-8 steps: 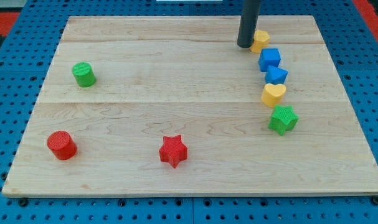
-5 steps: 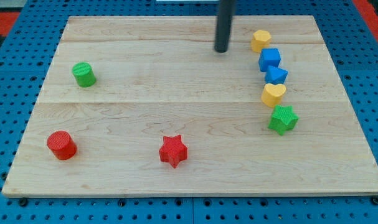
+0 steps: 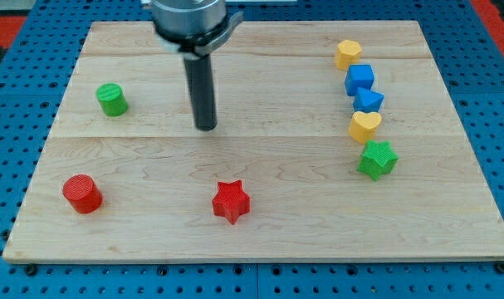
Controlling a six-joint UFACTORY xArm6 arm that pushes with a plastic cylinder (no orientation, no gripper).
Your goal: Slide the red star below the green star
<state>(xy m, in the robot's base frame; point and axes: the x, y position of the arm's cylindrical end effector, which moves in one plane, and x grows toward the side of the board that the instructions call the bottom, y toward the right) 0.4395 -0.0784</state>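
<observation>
Tip (image 3: 206, 128) beyond red star (image 3: 231, 202), nothing between.

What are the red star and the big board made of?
The red star looks like matte plastic, probably 3D-printed: fine ridges show on top. The board looks like pale, smooth wood, with grain lines and plank seams running across it.
</observation>
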